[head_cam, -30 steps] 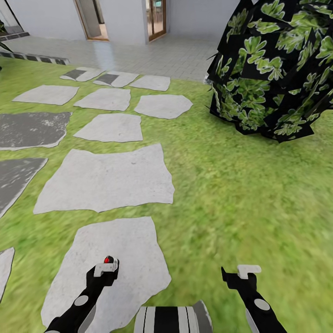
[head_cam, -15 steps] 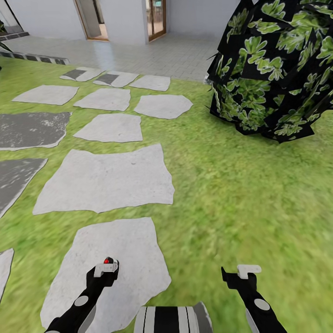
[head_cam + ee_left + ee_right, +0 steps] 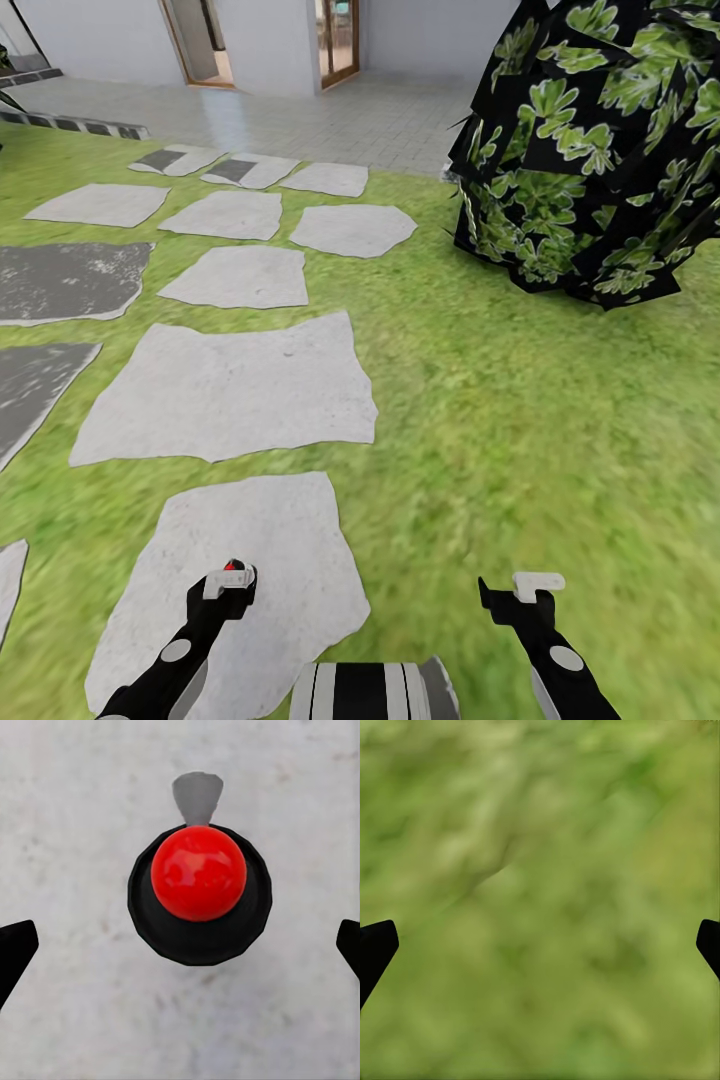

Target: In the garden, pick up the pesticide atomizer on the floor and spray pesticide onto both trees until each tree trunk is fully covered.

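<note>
The pesticide atomizer (image 3: 199,894) is being seen in the left wrist view as a dark round body with a red knob on top, standing on a pale grey paving stone (image 3: 290,560) of the floor. The left tool (image 3: 231,577) is being held directly over it, fingers spread wide apart to either side and not touching it. In the head view the atomizer's red spot is being glimpsed just at that tool's tip. The right tool (image 3: 520,588) is being held over bare grass (image 3: 540,900), fingers likewise apart and empty. A dark-leaved bush (image 3: 600,150) is being shown ahead to the right; no tree trunk is being shown.

The pick-up is judged to be not yet done. A descent that is slightly off centre is likely to tip or push the small atomizer across the smooth stone. A closure made too high is likely to catch only the round knob, which may slip out.
</note>
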